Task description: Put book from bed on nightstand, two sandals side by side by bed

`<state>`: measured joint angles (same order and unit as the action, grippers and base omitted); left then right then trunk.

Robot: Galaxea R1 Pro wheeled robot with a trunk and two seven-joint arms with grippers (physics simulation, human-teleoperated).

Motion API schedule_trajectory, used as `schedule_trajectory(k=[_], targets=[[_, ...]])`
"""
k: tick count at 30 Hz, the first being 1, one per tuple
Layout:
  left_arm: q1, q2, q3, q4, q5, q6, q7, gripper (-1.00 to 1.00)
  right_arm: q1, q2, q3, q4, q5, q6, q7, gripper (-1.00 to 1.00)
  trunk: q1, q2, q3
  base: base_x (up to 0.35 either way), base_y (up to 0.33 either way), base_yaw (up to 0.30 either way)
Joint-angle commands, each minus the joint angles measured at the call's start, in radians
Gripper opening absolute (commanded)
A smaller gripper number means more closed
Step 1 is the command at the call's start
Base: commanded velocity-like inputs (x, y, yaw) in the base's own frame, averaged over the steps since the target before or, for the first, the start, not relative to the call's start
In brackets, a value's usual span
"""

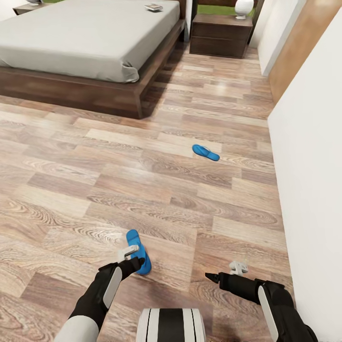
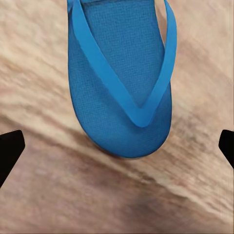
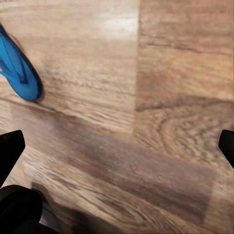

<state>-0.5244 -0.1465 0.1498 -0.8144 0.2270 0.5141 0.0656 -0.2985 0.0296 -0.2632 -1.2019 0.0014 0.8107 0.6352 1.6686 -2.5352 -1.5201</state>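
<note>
One blue sandal [image 1: 137,251] lies on the wood floor just ahead of me, and my left gripper [image 1: 128,253] hovers over it. In the left wrist view this sandal [image 2: 122,87] lies toe-end between the widely spread fingertips [image 2: 9,151], so the left gripper [image 2: 118,148] is open and empty. The second sandal [image 1: 205,152] lies farther out, toward the white wall. My right gripper [image 1: 237,267] is open over bare floor, with the near sandal [image 3: 19,73] off to its side. The book [image 1: 153,7] lies on the bed [image 1: 85,42] near the headboard. A nightstand [image 1: 221,33] stands beside the bed.
A white wall [image 1: 308,166] runs close along my right. A white lamp [image 1: 243,8] stands on the nightstand. Another nightstand [image 1: 26,8] shows at the bed's far side. Open plank floor [image 1: 95,180] stretches between me and the bed frame.
</note>
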Motion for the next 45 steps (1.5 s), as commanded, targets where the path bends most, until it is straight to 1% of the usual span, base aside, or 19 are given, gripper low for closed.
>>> schedule_trajectory(k=[1,12,17,23,31,37,43,44,45], targets=[[0.000,-0.001,0.001,-0.002,0.011,0.006,0.007,1.00,-0.001,0.001,-0.003,-0.001,0.000,0.007,0.005,1.00,0.000,-0.001,-0.005,0.000,0.000,0.000],[0.000,-0.002,-0.002,-0.002,0.011,0.007,0.002,1.00,-0.001,0.002,-0.003,-0.001,0.000,0.007,0.005,1.00,0.000,-0.001,-0.005,0.013,0.000,0.000],[0.000,-0.002,-0.008,-0.003,0.011,0.007,0.002,1.00,-0.001,0.002,-0.003,-0.001,0.000,0.007,0.005,1.00,0.000,-0.001,-0.005,0.190,0.000,0.000],[0.000,-0.001,-0.009,-0.003,0.010,0.003,0.002,1.00,-0.001,0.003,-0.003,-0.001,0.000,0.007,0.005,1.00,0.000,-0.001,-0.005,0.053,0.000,0.000],[0.000,-0.001,-0.008,-0.003,0.010,-0.007,0.003,1.00,-0.001,0.003,-0.003,-0.001,0.000,0.007,0.005,1.00,0.000,-0.001,-0.005,0.252,0.000,0.000],[0.000,-0.001,-0.007,-0.002,0.011,-0.014,0.005,1.00,-0.001,0.003,-0.002,-0.001,0.000,0.007,0.005,1.00,0.000,-0.001,-0.005,0.044,0.000,0.000],[0.000,-0.001,-0.005,-0.003,0.010,-0.034,0.023,1.00,-0.001,0.003,-0.003,-0.001,0.000,0.007,0.005,1.00,0.000,-0.001,-0.005,0.005,0.000,0.000],[0.000,-0.001,-0.004,-0.003,0.010,-0.044,0.034,1.00,-0.001,0.003,-0.003,-0.001,0.000,0.007,0.005,1.00,0.000,-0.001,-0.005,0.001,0.000,0.000],[0.000,-0.002,-0.003,-0.002,0.012,-0.056,0.059,1.00,-0.001,0.003,-0.003,-0.001,0.000,0.007,0.005,1.00,0.000,-0.001,-0.005,0.000,0.000,0.000]])
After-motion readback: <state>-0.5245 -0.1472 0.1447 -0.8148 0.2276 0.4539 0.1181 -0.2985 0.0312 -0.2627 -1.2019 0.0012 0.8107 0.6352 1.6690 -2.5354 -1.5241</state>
